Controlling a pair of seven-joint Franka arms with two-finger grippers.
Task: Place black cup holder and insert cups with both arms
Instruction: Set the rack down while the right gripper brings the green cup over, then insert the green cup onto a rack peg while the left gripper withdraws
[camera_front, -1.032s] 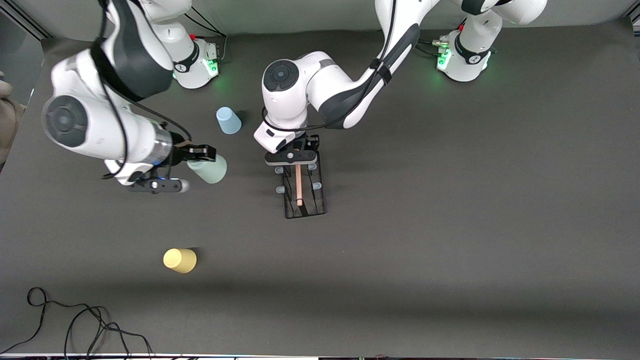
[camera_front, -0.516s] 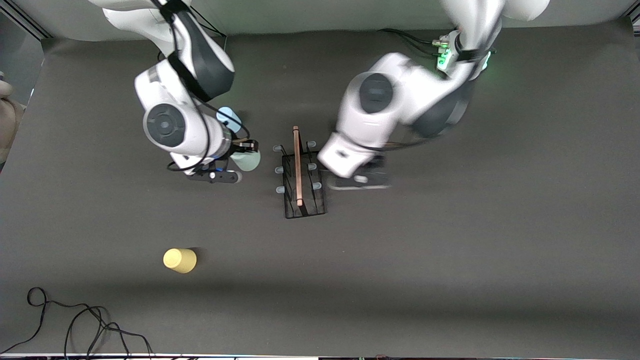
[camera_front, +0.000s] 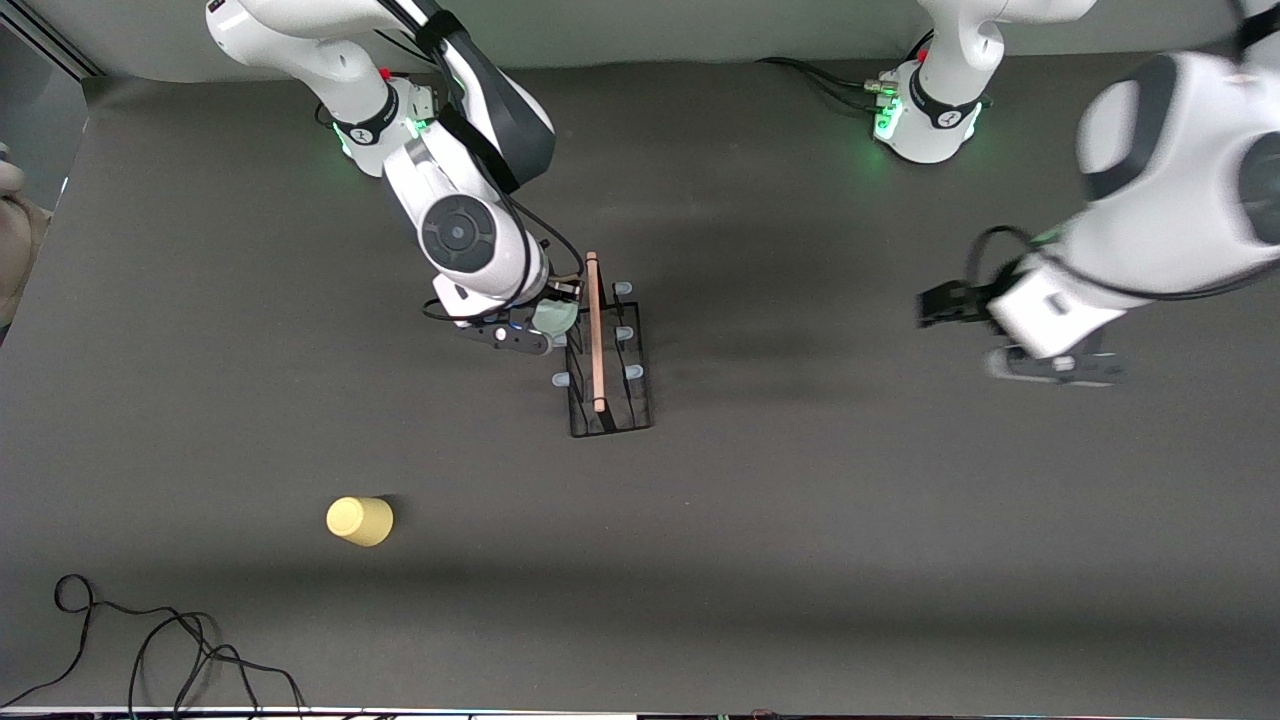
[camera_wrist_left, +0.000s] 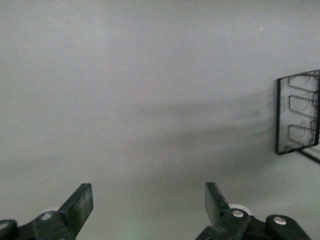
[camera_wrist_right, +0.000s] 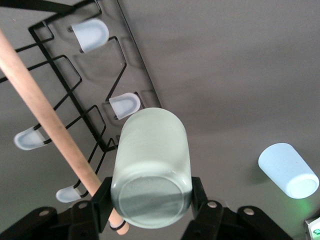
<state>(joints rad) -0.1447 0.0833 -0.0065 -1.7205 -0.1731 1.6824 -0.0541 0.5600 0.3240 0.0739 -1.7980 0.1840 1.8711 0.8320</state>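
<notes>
The black cup holder (camera_front: 606, 362) stands mid-table, its wooden rod (camera_front: 595, 330) on top. My right gripper (camera_front: 556, 302) is shut on the pale green cup (camera_front: 553, 318) and holds it upside down at the holder's side toward the right arm's end. In the right wrist view the green cup (camera_wrist_right: 150, 165) sits between the fingers (camera_wrist_right: 102, 200), its far end close to a pale blue peg tip (camera_wrist_right: 125, 105). The light blue cup (camera_wrist_right: 288, 170) lies on the table nearby. A yellow cup (camera_front: 360, 520) lies nearer the front camera. My left gripper (camera_wrist_left: 147, 205) hangs open and empty.
Black cables (camera_front: 150, 650) coil at the near corner toward the right arm's end. The left arm (camera_front: 1150, 220) is up over the table toward its own end, well away from the holder (camera_wrist_left: 297, 115). Both bases (camera_front: 925, 110) stand along the top.
The left gripper opened off the holder's rod and swung away toward the left arm's end. The right arm carried the green cup across to the holder's side.
</notes>
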